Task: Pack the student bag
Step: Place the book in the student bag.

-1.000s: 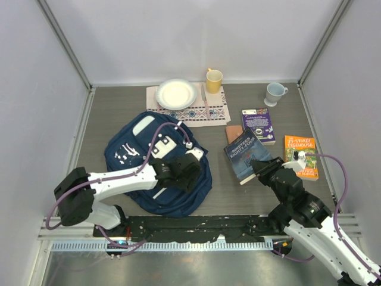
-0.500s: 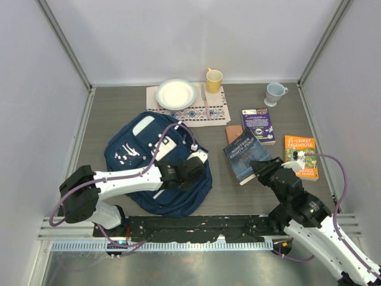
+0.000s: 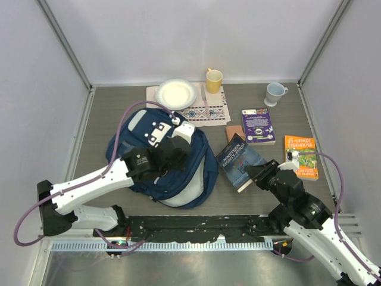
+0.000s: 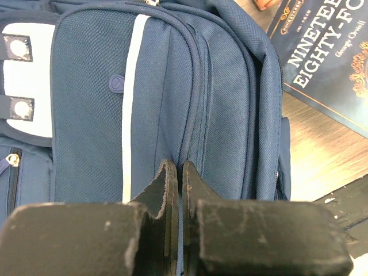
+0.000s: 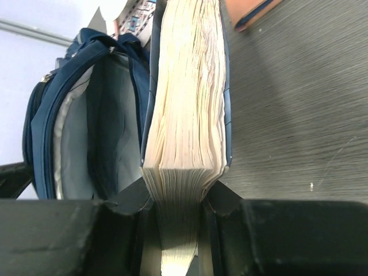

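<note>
My left pincer [image 4: 179, 169] is pinched tight on a ridged, woven navy seam of the student bag [image 4: 86, 103]. My right pincer [image 5: 181, 192] clamps a fat paperback [image 5: 190, 86] with yellowed, rough-edged pages.

White arms [image 3: 89, 185] carry purple cables [image 3: 344, 179] and black jaws.

I'm seeing coarse, matt woven cloth all over the student bag [image 4: 86, 115]. The Nineteen Eighty-Four paperback [image 5: 187, 103] shows rough cream paper edges, and the table [image 5: 287, 115] looks like dull, grained wood.
</note>
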Action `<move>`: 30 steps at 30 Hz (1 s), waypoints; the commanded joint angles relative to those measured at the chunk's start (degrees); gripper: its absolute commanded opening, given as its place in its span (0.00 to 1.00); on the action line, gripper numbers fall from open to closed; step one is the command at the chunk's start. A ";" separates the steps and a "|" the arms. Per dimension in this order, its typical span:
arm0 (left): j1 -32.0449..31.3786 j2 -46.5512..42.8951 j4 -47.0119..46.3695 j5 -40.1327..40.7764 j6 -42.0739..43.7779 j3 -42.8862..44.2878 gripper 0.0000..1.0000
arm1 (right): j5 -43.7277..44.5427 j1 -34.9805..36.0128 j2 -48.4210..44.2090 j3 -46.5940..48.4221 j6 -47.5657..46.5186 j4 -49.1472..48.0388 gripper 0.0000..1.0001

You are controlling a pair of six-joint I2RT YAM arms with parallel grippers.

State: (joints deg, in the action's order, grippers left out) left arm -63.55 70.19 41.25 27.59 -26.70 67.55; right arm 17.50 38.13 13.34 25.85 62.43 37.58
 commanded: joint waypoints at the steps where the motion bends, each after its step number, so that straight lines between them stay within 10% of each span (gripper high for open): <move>1: 0.62 -2.25 0.23 3.96 1.56 3.47 0.00 | -4.92 0.10 -3.41 5.35 0.23 -9.19 0.01; 22: 2.11 -6.65 -0.74 2.90 -0.81 3.56 0.00 | -2.82 0.10 -10.35 13.08 -3.89 -8.06 0.01; 30: 2.29 -11.56 -5.30 5.01 -3.71 1.45 0.00 | -19.31 0.10 0.54 10.63 0.14 -13.58 0.01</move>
State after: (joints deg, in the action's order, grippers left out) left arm -61.69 64.16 44.62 28.77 -28.03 68.05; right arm 8.27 38.02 8.60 36.84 59.99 34.83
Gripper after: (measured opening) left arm 0.026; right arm 0.276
